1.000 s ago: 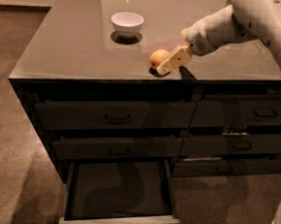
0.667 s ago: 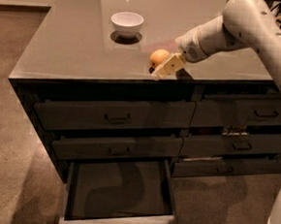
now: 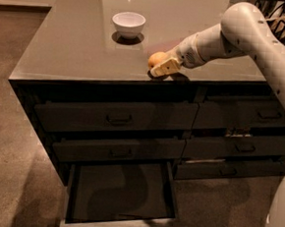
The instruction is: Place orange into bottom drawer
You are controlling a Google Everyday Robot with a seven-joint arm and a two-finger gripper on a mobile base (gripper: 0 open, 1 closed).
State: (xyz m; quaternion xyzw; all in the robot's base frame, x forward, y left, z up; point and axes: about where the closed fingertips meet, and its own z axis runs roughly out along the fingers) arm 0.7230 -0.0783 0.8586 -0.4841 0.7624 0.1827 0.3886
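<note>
High near view down onto cabinet [image 3: 83, 51], jaws at its front edge

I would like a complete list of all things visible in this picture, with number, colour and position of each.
small round orange fruit: one, orange-yellow, on the cabinet top near its front edge
round white bowl: one, white, on the top, behind the fruit
drawer cabinet: one, dark grey, glossy top, centre
bottom drawer: one, dark grey, left column, pulled open
drawers with bar handles: five, dark grey, two above the open one, three at right
wire basket: one, black, top right corner
floor: brown, around the cabinet
robot arm: one, white, from the right
hand: one, tan, at the fruit
</note>
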